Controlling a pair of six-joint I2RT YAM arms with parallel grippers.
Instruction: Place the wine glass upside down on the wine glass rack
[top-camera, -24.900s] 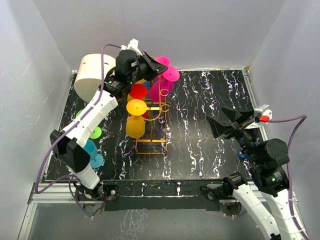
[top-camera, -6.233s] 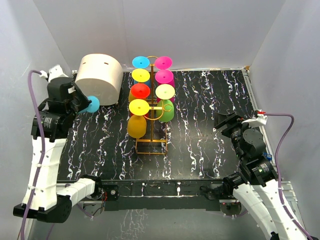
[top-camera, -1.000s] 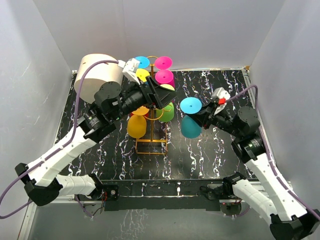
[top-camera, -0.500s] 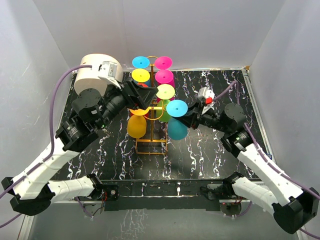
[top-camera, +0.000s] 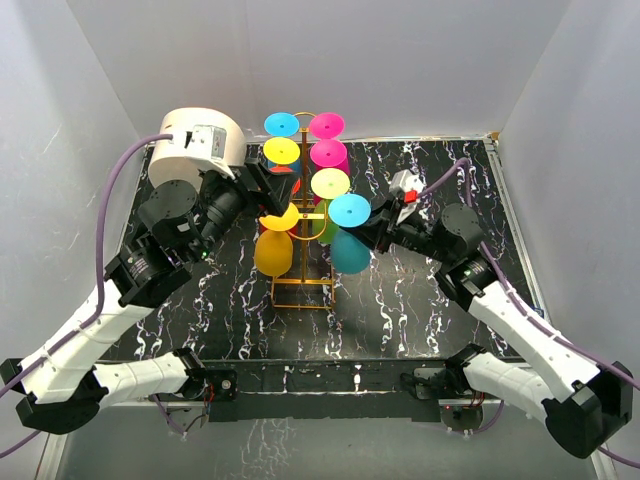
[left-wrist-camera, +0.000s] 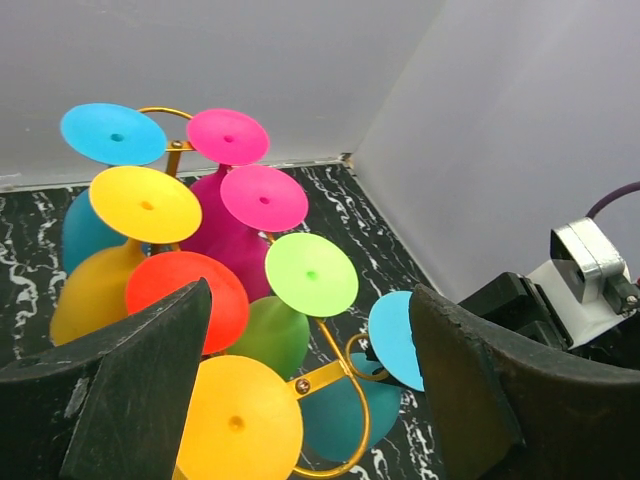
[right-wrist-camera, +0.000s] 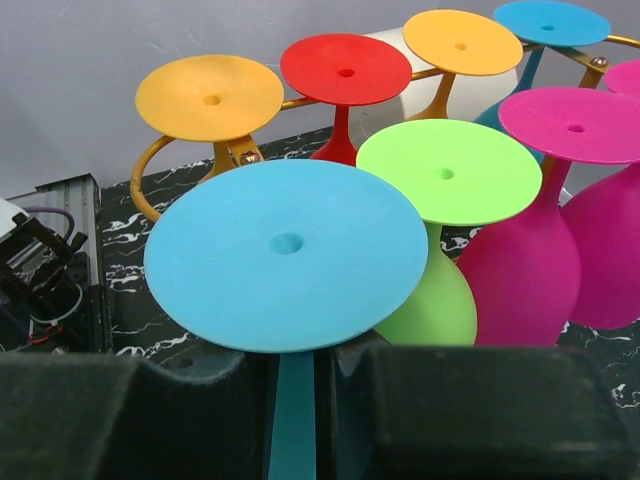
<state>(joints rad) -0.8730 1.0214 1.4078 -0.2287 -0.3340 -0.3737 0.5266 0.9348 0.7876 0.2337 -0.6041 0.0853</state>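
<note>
Wine glass: we see the teal wine glass (right-wrist-camera: 285, 247) upside down, foot up and bowl down. It is on the right side of the wine glass rack (left-wrist-camera: 325, 375), at the rack's low near end, just beside the green glass (right-wrist-camera: 448, 170) hanging there.
Long axis: the stem runs close to upright, so the foot lies roughly level with the other feet on the rack.
Direction from the hand: the rack lies to the left of the right hand (right-wrist-camera: 290, 385), with the glass between them.
Nearer arm: the right one (it carries the glass). The left hand (left-wrist-camera: 310, 298) hangs over the rack's left side.
Right hand: clenched on the teal stem just under the foot, one finger on either side.
Left hand: fingers spread wide, nothing between them, touching nothing.
Hook: a curled golden wire at the rack's lower right loops close by the teal bowl. We cannot tell whether the stem has entered it.
Coming move: we judge a short sideways slide toward the rack is needed, keeping the foot above the wire, before the fingers let go.
</note>
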